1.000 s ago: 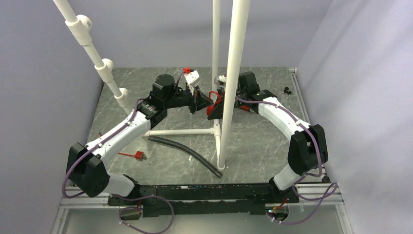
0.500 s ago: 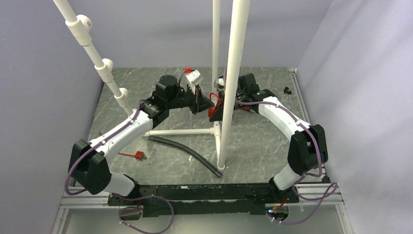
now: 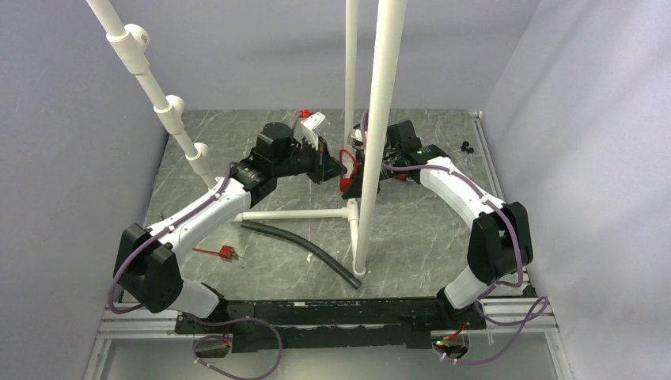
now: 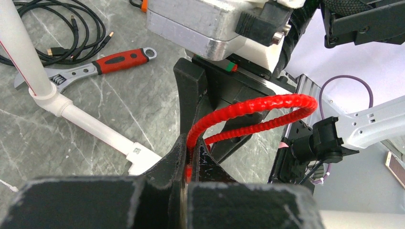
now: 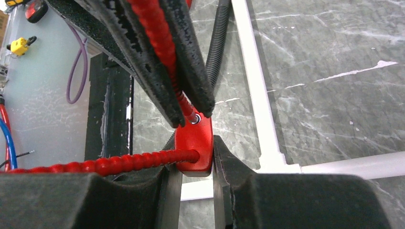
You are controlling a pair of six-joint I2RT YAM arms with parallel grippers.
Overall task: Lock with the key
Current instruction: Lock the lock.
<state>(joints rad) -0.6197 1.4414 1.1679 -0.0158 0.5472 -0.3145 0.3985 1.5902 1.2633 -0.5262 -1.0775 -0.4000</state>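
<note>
A red cable lock hangs in the air between my two grippers, behind the white upright pipe [image 3: 378, 127]. My right gripper [image 5: 196, 160] is shut on the flat red lock body [image 5: 195, 140]. One end of the ribbed red cable [image 5: 114, 163] enters the body's side. My left gripper [image 4: 192, 143] is shut on the cable's other end [image 4: 253, 106], and its black fingers [image 5: 143, 62] hold the metal tip against the top of the body. In the top view the left gripper [image 3: 322, 169] and right gripper [image 3: 349, 179] nearly touch. The key lies on the table at the front left.
A white pipe frame [image 3: 297, 214] lies on the grey marbled table with uprights rising from it. A black corrugated hose [image 3: 305, 249] lies in front. A small red and black item [image 3: 225, 252] sits at the left. A red-handled wrench [image 4: 107, 63] and black cables [image 4: 57, 24] lie behind.
My left arm has moved down a little, holding the cable end at the lock body. The right gripper has stayed where it was, gripping the body.
</note>
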